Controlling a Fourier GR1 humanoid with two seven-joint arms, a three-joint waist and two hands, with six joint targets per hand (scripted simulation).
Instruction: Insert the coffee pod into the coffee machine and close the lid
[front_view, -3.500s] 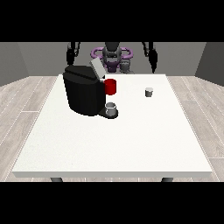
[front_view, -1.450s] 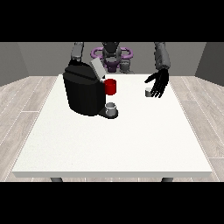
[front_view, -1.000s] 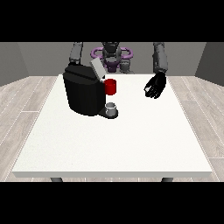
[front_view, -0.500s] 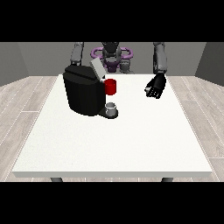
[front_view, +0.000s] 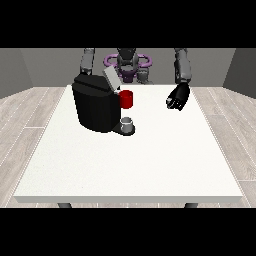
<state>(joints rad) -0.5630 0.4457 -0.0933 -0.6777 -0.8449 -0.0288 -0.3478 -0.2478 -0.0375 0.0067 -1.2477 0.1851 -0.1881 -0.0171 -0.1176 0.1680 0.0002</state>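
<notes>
The black coffee machine (front_view: 95, 102) stands on the white table (front_view: 130, 165) at the back left. Its grey lid (front_view: 111, 78) is tilted up and open, beside a red part (front_view: 127, 99). A small grey cup (front_view: 128, 122) sits on the machine's base. The hand at the view's right (front_view: 177, 98) hovers just over the table's back right with its fingers curled, where the small grey coffee pod stood. The pod itself is partly hidden inside the fingers. The other arm (front_view: 87, 61) goes down behind the machine, so its hand is out of sight.
The robot's torso with a purple ring (front_view: 128, 62) stands behind the table's far edge. White tabletop stretches from the machine to the near edge (front_view: 130, 199). Grey wooden floor surrounds the table.
The hand at the view's right came down from beside the robot to the pod, spread its fingers over it, then curled them. The pod now shows only in part.
</notes>
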